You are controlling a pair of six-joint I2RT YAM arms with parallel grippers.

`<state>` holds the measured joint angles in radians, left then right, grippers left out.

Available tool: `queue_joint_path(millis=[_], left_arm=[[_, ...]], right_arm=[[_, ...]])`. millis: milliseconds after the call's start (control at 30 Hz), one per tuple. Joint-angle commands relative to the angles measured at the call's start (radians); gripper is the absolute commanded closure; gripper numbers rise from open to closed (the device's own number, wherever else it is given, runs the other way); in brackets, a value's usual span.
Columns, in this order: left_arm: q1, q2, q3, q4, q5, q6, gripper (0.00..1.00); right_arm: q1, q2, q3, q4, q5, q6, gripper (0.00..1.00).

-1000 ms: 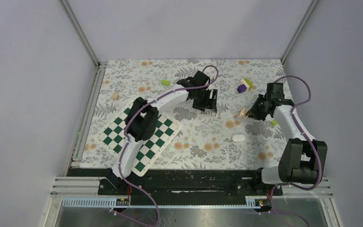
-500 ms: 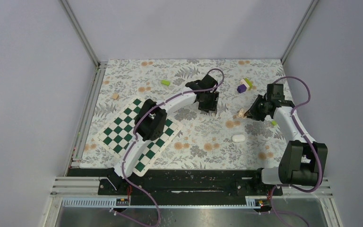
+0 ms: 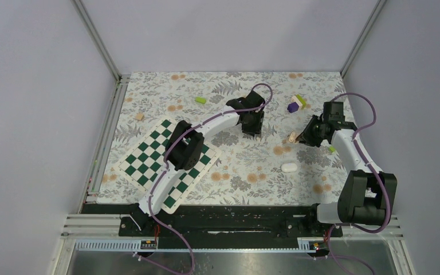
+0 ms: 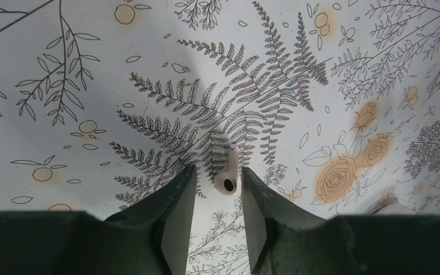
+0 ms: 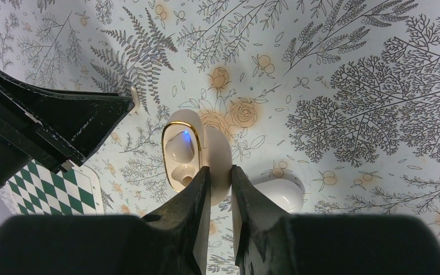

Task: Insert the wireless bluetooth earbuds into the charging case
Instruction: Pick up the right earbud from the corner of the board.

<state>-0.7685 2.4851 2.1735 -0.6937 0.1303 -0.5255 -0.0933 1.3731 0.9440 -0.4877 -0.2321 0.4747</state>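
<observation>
Your left gripper (image 4: 217, 172) stands narrow, straddling the earbud (image 4: 228, 175) without clamping it; your right gripper (image 5: 218, 170) pinches the charging case (image 5: 182, 150).

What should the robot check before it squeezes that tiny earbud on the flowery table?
1. Earbud lies between the jaws of the left gripper: ok.
2. Both jaws pressing on the earbud: not ok, a gap shows on one side.
3. Right gripper has a firm pinch on the charging case: ok.
4. Case is open, with its hollows facing out: ok.
5. A hollow is free for this earbud: ok.
</observation>
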Motion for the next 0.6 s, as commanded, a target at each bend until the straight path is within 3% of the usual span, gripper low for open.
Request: queue_joint_path(millis=[0, 100, 233, 433, 567], left_arm=[[-0.007, -0.014, 0.028, -0.006, -0.011, 0.001, 0.65], [-0.009, -0.034, 0.011, -0.006, -0.009, 0.008, 0.74], [-0.008, -0.069, -0.013, 0.003, 0.02, 0.003, 1.0], [0.01, -0.201, -0.124, 0.028, 0.035, 0.044, 1.0], [0.057, -0.373, -0.372, 0.15, 0.192, 0.17, 1.0]], right_arm=[[0.003, -0.034, 0.007, 0.009, -0.027, -0.005, 1.0], [0.003, -0.033, 0.009, 0.008, -0.028, -0.004, 1.0], [0.003, -0.034, 0.012, 0.009, -0.03, -0.004, 1.0], [0.003, -0.048, 0.025, -0.009, -0.037, -0.008, 1.0], [0.003, -0.053, 0.042, -0.05, -0.047, -0.035, 1.0]])
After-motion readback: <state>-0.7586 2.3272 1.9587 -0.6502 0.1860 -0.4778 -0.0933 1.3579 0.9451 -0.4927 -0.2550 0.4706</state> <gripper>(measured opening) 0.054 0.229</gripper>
